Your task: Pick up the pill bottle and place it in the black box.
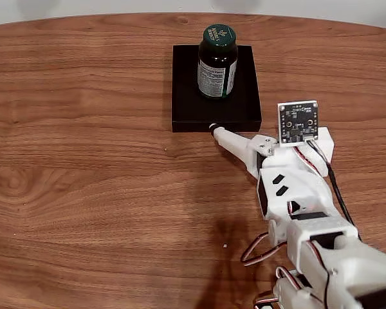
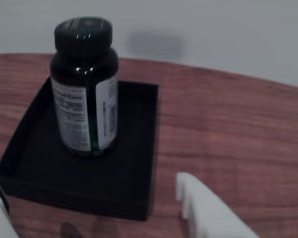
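Place: looks like an office or a meeting room, but I cannot be sure.
Table: large, wood-grain top with curved far edge.
Wall: plain and pale behind the table.

Gold print on pill bottle cap, label text: unreadable.

The small dark green cylindrical pill bottle stands upright inside the shallow square matte-black box, toward its far side in the fixed view. In the wrist view the bottle sits near the tray's middle. The box rests on the brown wood-grain table, near its far edge. The white two-finger gripper lies just before the box's near wall, toward its right corner, its arm reaching back to the lower right.
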`<state>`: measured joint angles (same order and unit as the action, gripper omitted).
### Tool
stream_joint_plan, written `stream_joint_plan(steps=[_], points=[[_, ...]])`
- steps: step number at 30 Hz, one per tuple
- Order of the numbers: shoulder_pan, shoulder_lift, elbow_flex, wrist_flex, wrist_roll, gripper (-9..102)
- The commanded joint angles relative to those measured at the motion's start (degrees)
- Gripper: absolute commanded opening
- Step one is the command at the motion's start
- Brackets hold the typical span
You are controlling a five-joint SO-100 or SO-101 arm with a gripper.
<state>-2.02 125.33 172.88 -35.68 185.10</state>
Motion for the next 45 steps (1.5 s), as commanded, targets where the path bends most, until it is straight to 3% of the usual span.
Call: stream_joint_plan(steps=[1,11,18,22,27,37,45], points=[[2.64,7.38,-0.44,8.35,-3.34,39],[5.98,20.74,-0.18,43.42,-7.65,29],[4.04,39.02,0.70,72.69,-7.47,12],[3.60,45.97,0.70,83.67,-9.23,1],[2.72,51.94,0.70,98.88,-10.90,0],[1.41,64.78,0.70,119.53,-13.18,0],[2.64,66.01,0.70,121.90,-14.33,4]])
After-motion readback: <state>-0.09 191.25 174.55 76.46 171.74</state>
